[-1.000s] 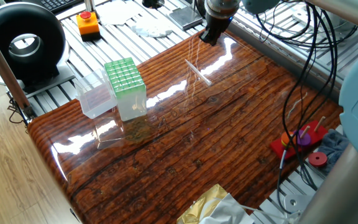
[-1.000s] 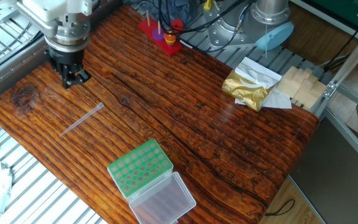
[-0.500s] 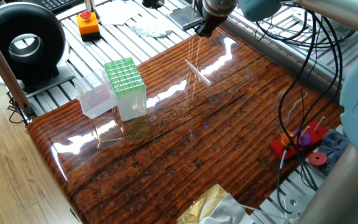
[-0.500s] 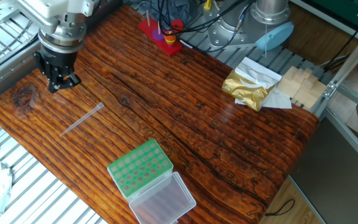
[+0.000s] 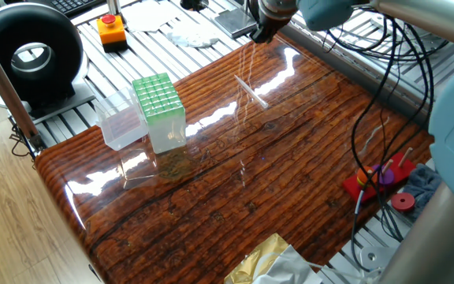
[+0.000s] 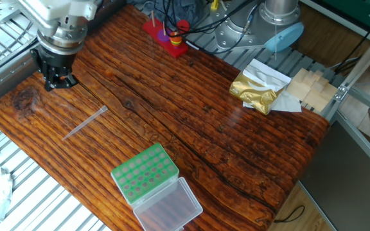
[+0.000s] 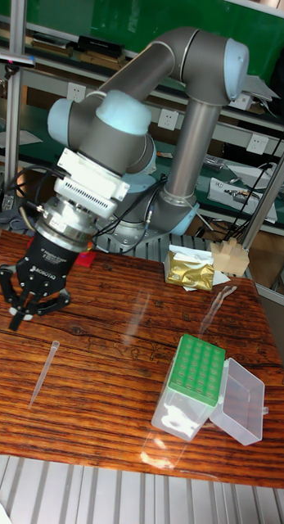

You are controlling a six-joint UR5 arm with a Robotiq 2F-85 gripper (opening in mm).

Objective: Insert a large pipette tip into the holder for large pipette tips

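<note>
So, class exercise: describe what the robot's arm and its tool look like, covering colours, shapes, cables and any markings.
The jointed silver-grey tubular arm has pale blue rounded joint caps. Its wrist carries a white ribbed block, then a silver ring, with black cables looping beside it. The black two-finger tool has a cylindrical body with small white lettering, reading ROBOTIQ.

Grey tubular metal arm (image 7: 191,123) with pale blue joint caps; ribbed silver wrist collar; black two-finger gripper (image 7: 24,313) with white lettering; black cables alongside.
</note>
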